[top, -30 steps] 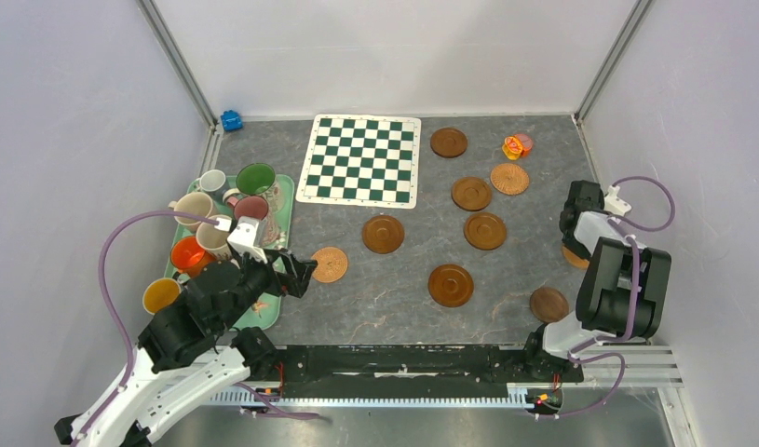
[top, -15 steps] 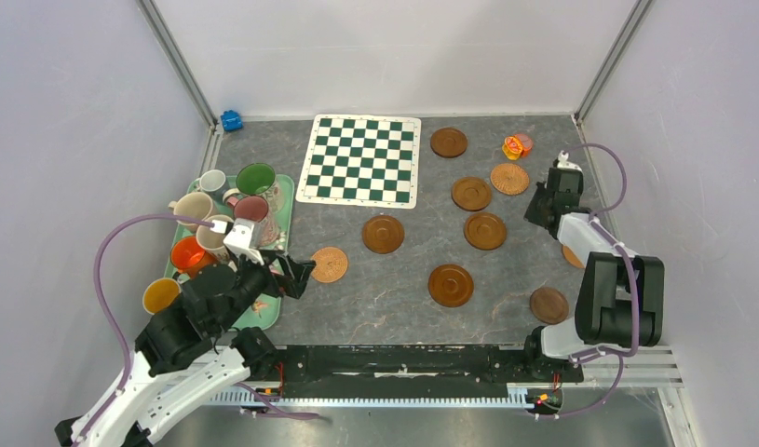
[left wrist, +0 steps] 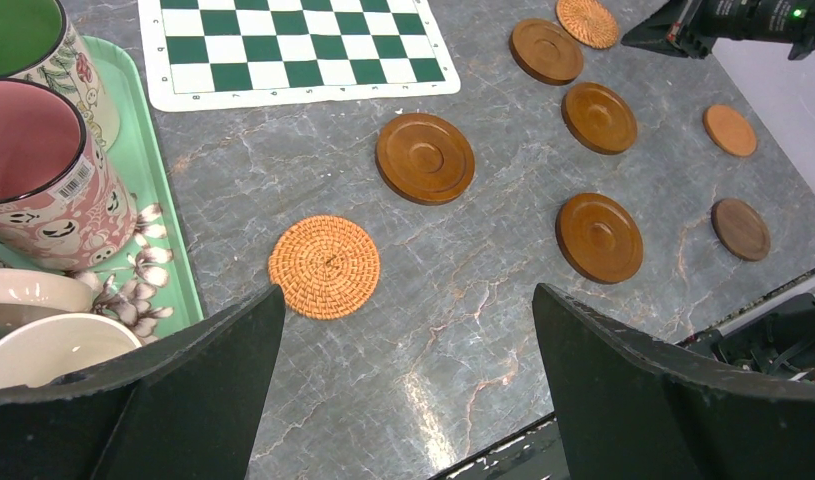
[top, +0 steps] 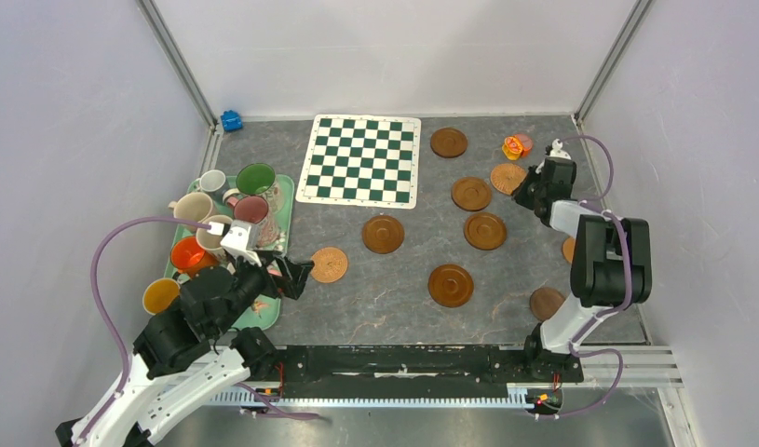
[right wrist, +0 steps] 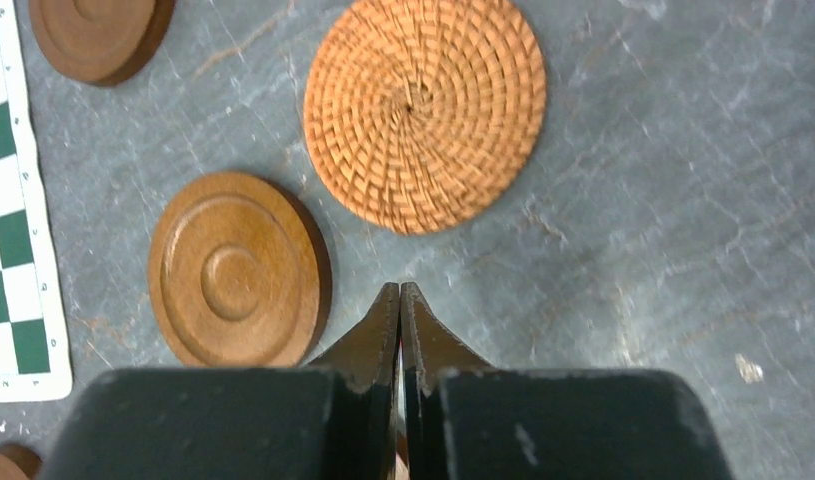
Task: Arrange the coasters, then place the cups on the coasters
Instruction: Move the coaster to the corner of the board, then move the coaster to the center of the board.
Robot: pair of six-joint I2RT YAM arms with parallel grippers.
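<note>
Several dark wood coasters (top: 383, 234) lie scattered right of centre. A woven coaster (top: 329, 264) lies just beyond my left gripper (top: 301, 275), which hovers open and empty over bare table (left wrist: 408, 290), the woven disc (left wrist: 324, 266) ahead of its left finger. My right gripper (top: 524, 191) is shut, its tips (right wrist: 400, 287) just short of another woven coaster (right wrist: 425, 110) and beside a wood coaster (right wrist: 233, 270); nothing shows between its fingers. The cups stand crowded on the mint tray (top: 284, 191) at left, among them a pink cup (left wrist: 38, 175) and a green-lined cup (top: 256, 179).
A green-and-white chequered mat (top: 361, 158) lies at the back centre. An orange-yellow toy (top: 516, 146) sits near the back right, and a small blue object (top: 231, 120) in the back left corner. Walls close in on both sides. A tan disc (top: 569, 250) is half hidden under the right arm.
My right gripper, still shut, has swung from the right edge a short way left and toward the back, up to the woven coaster. The left arm has barely shifted.
</note>
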